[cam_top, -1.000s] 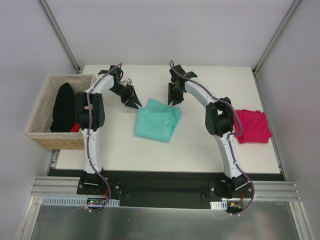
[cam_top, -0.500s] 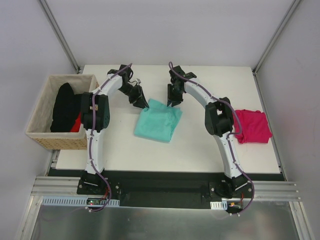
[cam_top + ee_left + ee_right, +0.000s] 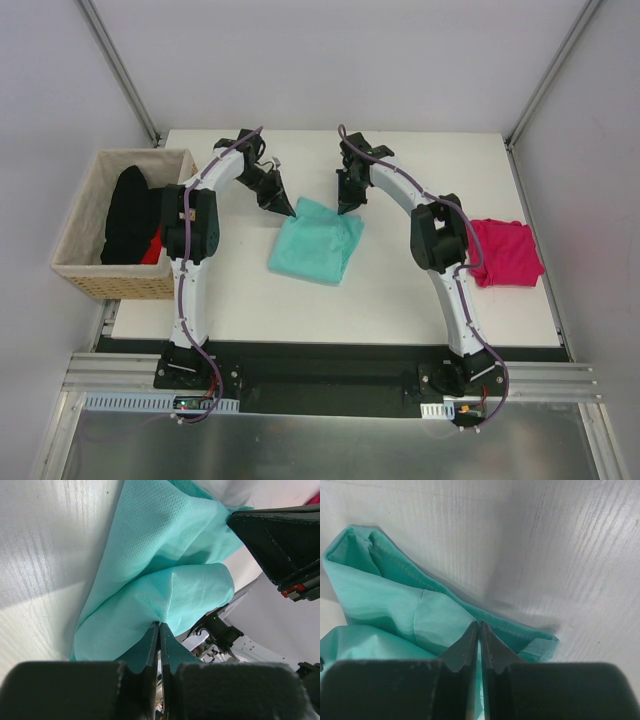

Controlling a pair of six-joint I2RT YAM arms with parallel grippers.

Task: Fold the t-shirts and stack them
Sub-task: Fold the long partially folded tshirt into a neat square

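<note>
A robotics lab test cell: a white table (image 3: 400,290) boxed in by plain white panels (image 3: 330,60) on aluminium struts (image 3: 118,68) behind and beside it; a left arm (image 3: 185,270) and a right arm (image 3: 455,290) bolted to a black plate (image 3: 320,365) and metal rail (image 3: 555,382) at the table's near edge, cables trailing; a wicker basket (image 3: 75,268) against its left side.

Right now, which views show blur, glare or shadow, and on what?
Top view: even light, sharp throughout. Left wrist view: the teal shirt weave is sharp, the left gripper base is blurred, a bright glare band lies on the table. Right wrist view: the right gripper base is soft too; a dim shadow edges the shirt.
</note>
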